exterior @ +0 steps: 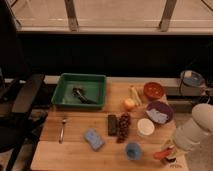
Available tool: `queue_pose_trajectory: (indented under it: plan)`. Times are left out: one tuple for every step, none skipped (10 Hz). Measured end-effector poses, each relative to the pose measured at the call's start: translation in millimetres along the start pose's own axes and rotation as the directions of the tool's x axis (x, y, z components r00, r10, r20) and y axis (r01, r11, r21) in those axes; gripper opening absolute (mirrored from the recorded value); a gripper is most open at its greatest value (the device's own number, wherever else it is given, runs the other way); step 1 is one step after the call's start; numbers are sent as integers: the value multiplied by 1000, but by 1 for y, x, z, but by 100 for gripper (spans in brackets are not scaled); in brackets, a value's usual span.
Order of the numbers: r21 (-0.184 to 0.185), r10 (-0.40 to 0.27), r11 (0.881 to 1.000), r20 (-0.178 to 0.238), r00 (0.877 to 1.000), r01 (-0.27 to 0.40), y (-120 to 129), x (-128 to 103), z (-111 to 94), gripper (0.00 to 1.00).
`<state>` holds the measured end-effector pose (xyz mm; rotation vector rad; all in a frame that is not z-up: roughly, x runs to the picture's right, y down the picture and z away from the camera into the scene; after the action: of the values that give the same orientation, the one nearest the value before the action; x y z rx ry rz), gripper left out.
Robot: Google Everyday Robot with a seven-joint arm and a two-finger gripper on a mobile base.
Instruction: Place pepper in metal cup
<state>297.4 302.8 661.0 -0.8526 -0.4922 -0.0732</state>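
Observation:
The red-orange pepper is at the table's front right corner, right of the light blue cup. My gripper sits at the end of the white arm, right against the pepper's right end. I cannot tell whether it grips the pepper. I cannot make out whether there is a shiny metal cup on the table; it may be at least partly hidden by my arm.
A green tray holding a dark object stands at the back left. An apple, red bowl, purple bowl, white cup, grapes, dark bar, blue sponge and fork lie about. A grey round container sits on the right ledge.

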Motion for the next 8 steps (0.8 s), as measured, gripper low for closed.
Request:
queue_pose_trajectory:
  plan:
    - [0,7,1000,0,1000,-7,1,2,0,0]
    - [-1,16,1000,-1,1000,-16,3,5,0,0]
    - [-3,24,1000,-5,1000,-24,4,7,1,0]
    - [-5,31,1000,-7,1000,-31,5,9,1,0]
    - [-4,43,999,-9,999,-43,8,12,2,2]
    - [-4,53,999,-9,999,-53,11,15,2,9]
    - [-4,60,998,-7,998,-60,12,18,3,19]
    - [-4,63,998,-5,998,-63,12,19,4,29]
